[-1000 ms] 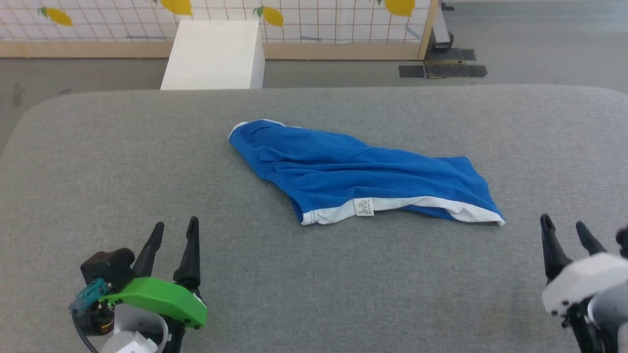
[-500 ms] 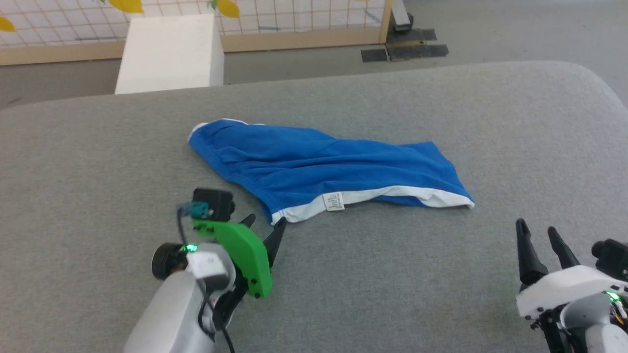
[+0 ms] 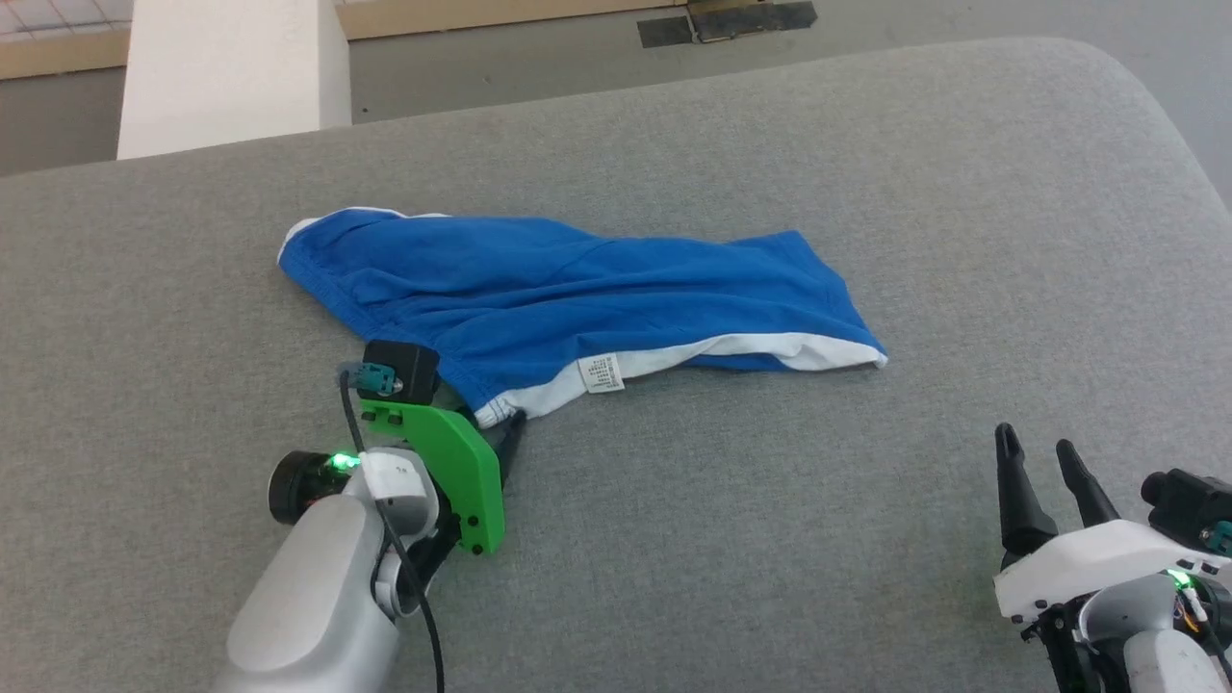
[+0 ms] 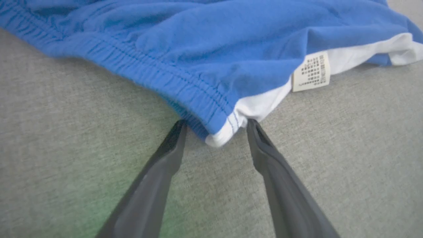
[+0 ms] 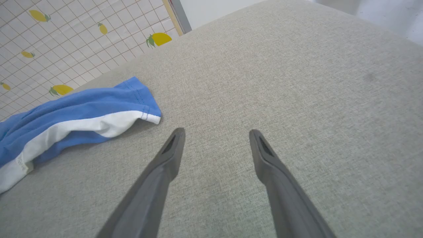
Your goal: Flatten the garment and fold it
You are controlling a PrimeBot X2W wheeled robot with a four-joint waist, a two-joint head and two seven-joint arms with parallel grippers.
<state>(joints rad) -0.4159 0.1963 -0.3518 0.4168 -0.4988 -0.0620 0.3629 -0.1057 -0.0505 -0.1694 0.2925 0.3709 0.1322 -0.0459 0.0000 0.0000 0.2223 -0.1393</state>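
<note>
Shorts point(image 3: 577, 289) lie rumpled on grey desk point(image 3: 770, 539), white box point(image 3: 221, 77) upper left; left claw point(image 4: 216, 121) open astride waistband corner point(image 4: 223, 130), right claw point(image 3: 1035, 438) open.

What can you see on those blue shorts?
The shorts are bright blue soft cloth with a white band along the near edge, a gathered stretchy waist and a small white tag. They lie rumpled and not yet folded on the grey table. The left tool is open, its fingers either side of the near waist corner.
</note>
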